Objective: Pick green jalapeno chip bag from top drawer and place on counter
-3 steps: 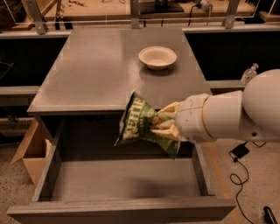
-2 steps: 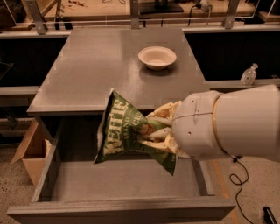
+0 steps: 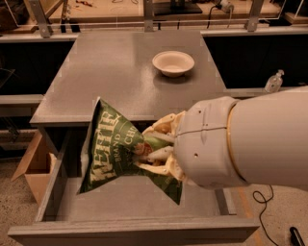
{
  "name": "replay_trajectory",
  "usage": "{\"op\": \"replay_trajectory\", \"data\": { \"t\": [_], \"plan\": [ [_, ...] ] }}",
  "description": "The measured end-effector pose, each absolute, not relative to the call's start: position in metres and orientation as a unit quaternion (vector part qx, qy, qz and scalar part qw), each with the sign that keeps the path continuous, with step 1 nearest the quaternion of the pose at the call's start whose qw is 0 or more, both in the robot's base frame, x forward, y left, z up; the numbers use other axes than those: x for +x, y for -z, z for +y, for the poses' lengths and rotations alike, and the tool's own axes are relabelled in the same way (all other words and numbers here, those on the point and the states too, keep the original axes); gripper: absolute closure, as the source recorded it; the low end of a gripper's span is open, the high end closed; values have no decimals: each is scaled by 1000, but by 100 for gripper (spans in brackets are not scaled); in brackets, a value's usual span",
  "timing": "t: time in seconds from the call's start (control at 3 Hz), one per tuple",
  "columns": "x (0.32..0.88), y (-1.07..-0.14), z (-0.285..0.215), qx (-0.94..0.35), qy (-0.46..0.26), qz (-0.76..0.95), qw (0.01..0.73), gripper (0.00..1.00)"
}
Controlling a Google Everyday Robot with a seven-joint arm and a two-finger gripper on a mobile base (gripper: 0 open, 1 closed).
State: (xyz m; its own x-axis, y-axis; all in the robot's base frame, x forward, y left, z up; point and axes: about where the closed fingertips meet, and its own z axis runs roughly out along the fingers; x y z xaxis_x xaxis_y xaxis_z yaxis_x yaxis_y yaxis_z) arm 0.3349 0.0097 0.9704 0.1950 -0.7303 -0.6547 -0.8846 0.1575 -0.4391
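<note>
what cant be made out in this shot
All in the camera view:
- The gripper, shut on the green jalapeno chip bag above the top drawer, is half buried in the bag's folds.
- Right side of the drawer: hidden by the arm.
- Small print on the bag: blurred.
- Label on the bottle: too small.

Speckled floor [image 3: 13, 206] lower left, brown cardboard box [image 3: 32, 168] on it; wooden bench [image 3: 110, 10] along top edge. Gripper [image 3: 151, 153] at frame centre.

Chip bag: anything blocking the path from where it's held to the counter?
Nothing visible. The gripper is shut on the green jalapeno chip bag above the open top drawer, at the counter front edge. Only a white bowl sits on the counter, far back and right.
</note>
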Motion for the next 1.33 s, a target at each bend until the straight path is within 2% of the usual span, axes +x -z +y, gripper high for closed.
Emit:
{"op": "replay_trajectory", "data": {
  "t": [1.33],
  "plan": [
    [457,-932,-51,-620,-99,634,451,100]
  ]
}}
